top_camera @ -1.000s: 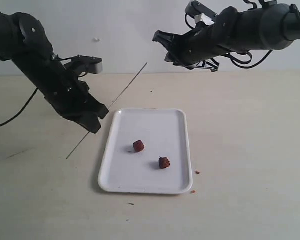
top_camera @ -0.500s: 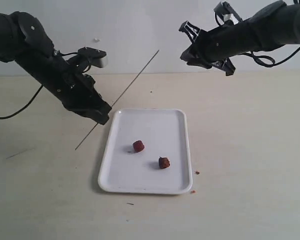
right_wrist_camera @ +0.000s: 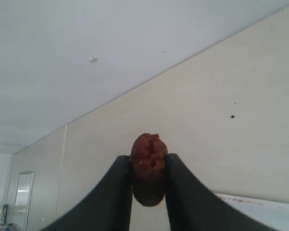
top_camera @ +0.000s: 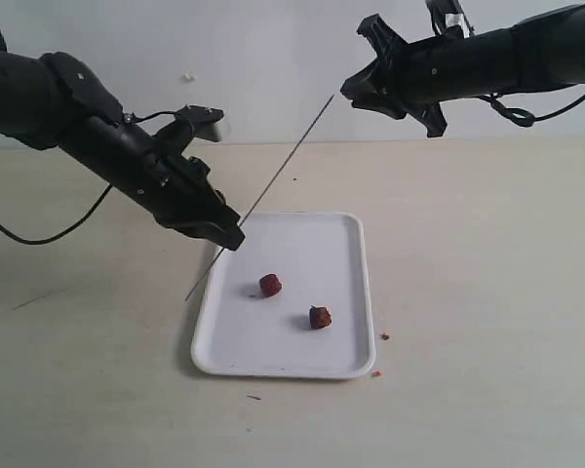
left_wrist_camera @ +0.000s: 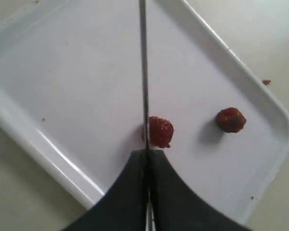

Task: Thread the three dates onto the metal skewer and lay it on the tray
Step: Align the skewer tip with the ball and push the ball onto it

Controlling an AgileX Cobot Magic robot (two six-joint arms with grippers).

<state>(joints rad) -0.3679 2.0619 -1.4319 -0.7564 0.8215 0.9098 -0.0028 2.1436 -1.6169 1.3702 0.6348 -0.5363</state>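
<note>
My left gripper (top_camera: 230,237) is shut on the metal skewer (top_camera: 273,180), a thin grey rod slanting up from the tray's left rim to a tip just beside my right gripper (top_camera: 349,91). In the left wrist view the skewer (left_wrist_camera: 144,72) runs out from between the closed fingertips of the left gripper (left_wrist_camera: 147,154), over the tray (left_wrist_camera: 77,72). My right gripper (right_wrist_camera: 148,162), raised above the table, is shut on one date (right_wrist_camera: 148,149). Two other dates (top_camera: 270,285) (top_camera: 320,317) lie loose on the white tray (top_camera: 312,239); they appear as date (left_wrist_camera: 160,132) and date (left_wrist_camera: 230,120).
Small reddish crumbs (top_camera: 383,336) lie on the beige table right of the tray. A pale wall stands behind the table. A corner of the tray (right_wrist_camera: 265,204) shows under the right gripper.
The left arm has swung right towards the tray, carrying the skewer, whose upper tip has risen to the right gripper. The right gripper has drawn back to the right with its date.
</note>
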